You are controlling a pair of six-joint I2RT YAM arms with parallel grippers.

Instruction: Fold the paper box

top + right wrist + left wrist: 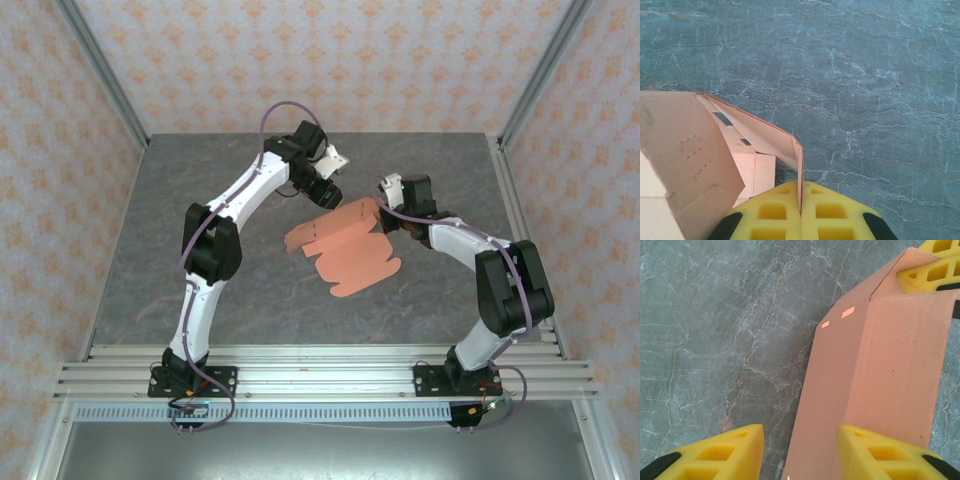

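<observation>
1. Counter (pixel 164 225): grey, marble-veined surface with patterned walls on three sides. Both arms are bolted at its near edge.
2. Paper box (pixel 345 250): salmon-orange thin cardboard, still mostly a flat die-cut sheet. It lies near the middle of the counter, between the two pincers. Its rounded tabs point toward the near edge. The far end is raised off the surface, and the rest lies flat.
3. Left pincer (pixel 328 197): sits at the middle of the sheet's far edge and points down at it.
   - In the left wrist view, the yellow fingers (pixel 725 452) stand apart.
   - One finger is over bare counter (pixel 715 340).
   - The other is against a raised panel of the paper box (pixel 880 365). Whether it touches the panel cannot be told.
   - The panel's left edge runs down into the gap between the fingers. Nothing is clamped.
   - Two small slots show near the panel's fold line.
4. Right pincer (pixel 383 213): sits at the far-right end of the sheet.
   - In the right wrist view, the right pincer (pixel 801 192) has its yellow fingers pressed together on the thin edge of an upright flap.
   - The rest of the paper box (pixel 685 150) slopes away to the left, with two slots visible.
   - Bare counter (pixel 865 75) lies beyond.
   - The same fingers (pixel 935 265) appear at the top right of the left wrist view, at the panel's far corner.
</observation>
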